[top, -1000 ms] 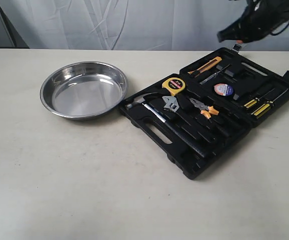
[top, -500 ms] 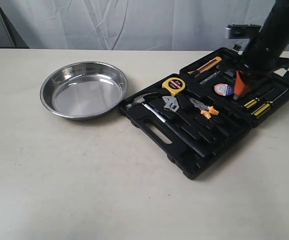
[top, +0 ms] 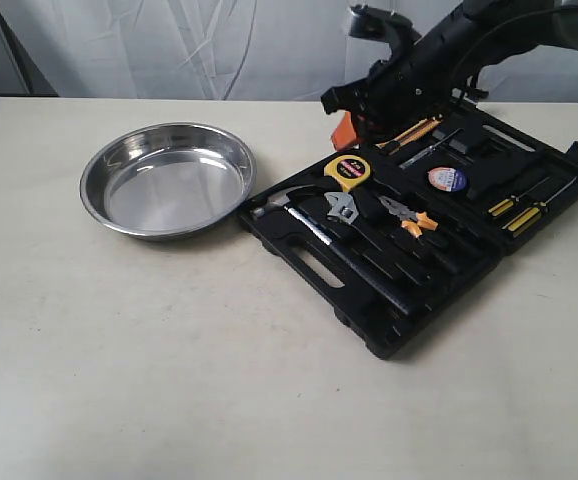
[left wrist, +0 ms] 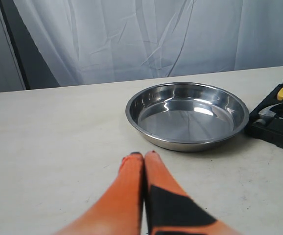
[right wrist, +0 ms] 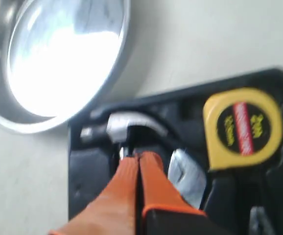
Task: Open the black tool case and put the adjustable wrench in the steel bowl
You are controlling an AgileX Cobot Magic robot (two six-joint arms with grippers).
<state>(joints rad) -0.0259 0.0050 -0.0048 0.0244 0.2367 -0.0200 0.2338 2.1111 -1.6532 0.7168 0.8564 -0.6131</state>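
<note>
So the case (top: 367, 338) is already laid open flat. The wrench (top: 341, 208) is seated in a moulded slot in the half of the case with the handle cut-out, about midway along that half. The bowl (top: 174, 190) is parked just beside the case, off its hammer (top: 284, 197) end, with nothing in it.

Handling-wise, it's judged to be rigid metal, a bit hefty for its size, and nothing fragile. The shiny head will probably be slick, and the slot likely clips round it, so some tug should be expected. The black handle looks like the better spot, pinched across its narrow width. How deep it's sunk into the case can't be made out.

On the right gripper (top: 345, 130) the orange fingers are pressed together with no gap seen and nothing held. From outside it's seen hanging above the far edge of the case. In the wrist view its tips (right wrist: 137, 156) are lined up over the corner of the case where the hammer head sits, with the wrench head (right wrist: 188, 177) close by. Contact can't be told, since that shot is blurred. It'd have to be opened before any pick.

The left gripper (left wrist: 144, 155) is likewise closed up and empty, well apart from the case with the bowl in between.
</note>
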